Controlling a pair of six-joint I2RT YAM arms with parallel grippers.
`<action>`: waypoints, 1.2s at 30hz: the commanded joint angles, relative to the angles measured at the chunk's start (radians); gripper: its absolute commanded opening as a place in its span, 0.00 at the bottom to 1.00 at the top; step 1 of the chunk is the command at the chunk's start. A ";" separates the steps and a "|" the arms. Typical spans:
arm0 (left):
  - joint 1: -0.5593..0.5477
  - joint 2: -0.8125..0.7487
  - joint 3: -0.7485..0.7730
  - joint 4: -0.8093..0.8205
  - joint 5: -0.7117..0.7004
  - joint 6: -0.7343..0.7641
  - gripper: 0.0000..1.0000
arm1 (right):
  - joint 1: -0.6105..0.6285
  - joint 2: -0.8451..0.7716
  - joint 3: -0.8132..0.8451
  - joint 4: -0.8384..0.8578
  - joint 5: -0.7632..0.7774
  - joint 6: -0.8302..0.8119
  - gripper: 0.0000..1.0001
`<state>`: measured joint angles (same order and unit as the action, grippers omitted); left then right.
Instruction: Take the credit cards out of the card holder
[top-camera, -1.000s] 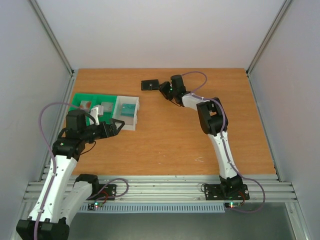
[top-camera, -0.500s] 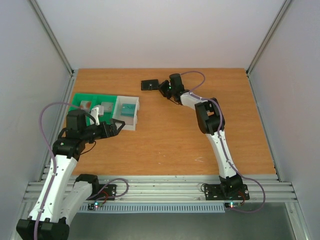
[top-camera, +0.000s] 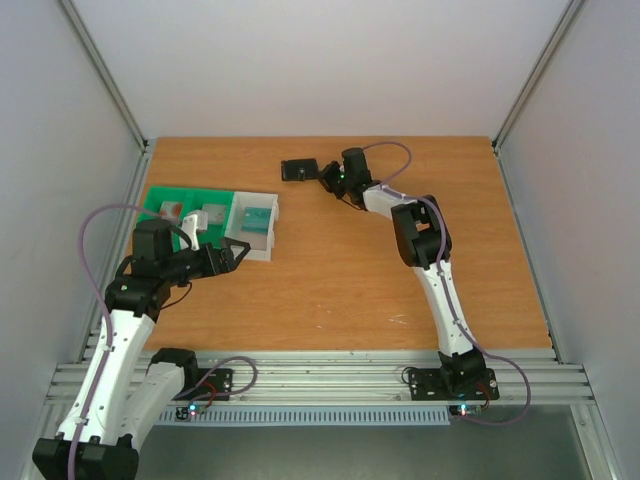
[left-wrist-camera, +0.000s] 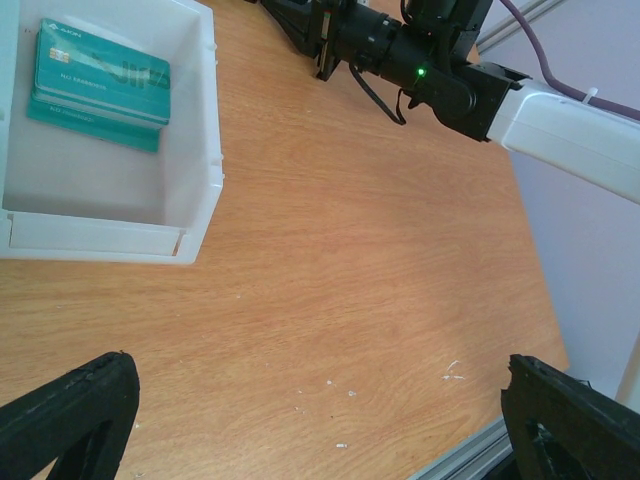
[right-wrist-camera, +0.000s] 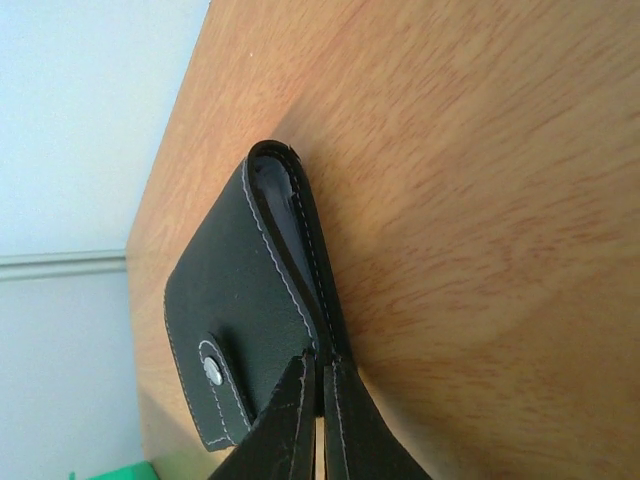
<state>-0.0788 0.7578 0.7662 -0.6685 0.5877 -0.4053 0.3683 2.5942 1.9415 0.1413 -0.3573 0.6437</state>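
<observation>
The black card holder (top-camera: 298, 170) lies folded shut at the table's far middle, its snap tab showing on the upper flap (right-wrist-camera: 240, 300). My right gripper (top-camera: 322, 173) reaches it from the right, and its jaws (right-wrist-camera: 320, 360) are shut on the holder's near edge, pinching the thin lower flap. Teal credit cards (left-wrist-camera: 100, 75) lie stacked in the white tray (left-wrist-camera: 205, 150), also seen from above (top-camera: 255, 218). My left gripper (top-camera: 240, 250) hovers beside that tray, wide open and empty (left-wrist-camera: 318, 370).
Green trays (top-camera: 160, 195) holding grey pieces stand left of the white tray (top-camera: 268, 240). The right arm (left-wrist-camera: 560, 110) stretches across the far table. The back wall is close behind the card holder. The table's metal edge (left-wrist-camera: 470, 455) runs near the left gripper.
The right gripper's jaws have closed onto the card holder's edge. The left arm has not moved.
</observation>
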 joint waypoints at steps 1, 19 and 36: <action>-0.001 -0.006 -0.004 0.036 0.004 0.025 0.99 | -0.020 -0.075 -0.086 0.002 -0.030 -0.071 0.01; -0.011 0.010 0.018 -0.028 -0.075 0.042 0.97 | -0.057 -0.582 -0.733 -0.001 -0.191 -0.336 0.01; -0.134 0.101 0.097 -0.090 -0.057 0.007 0.90 | -0.003 -0.885 -1.030 -0.291 -0.500 -0.578 0.01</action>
<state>-0.1890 0.8433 0.8448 -0.7635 0.5339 -0.3859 0.3267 1.7664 0.9173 -0.0212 -0.7712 0.1776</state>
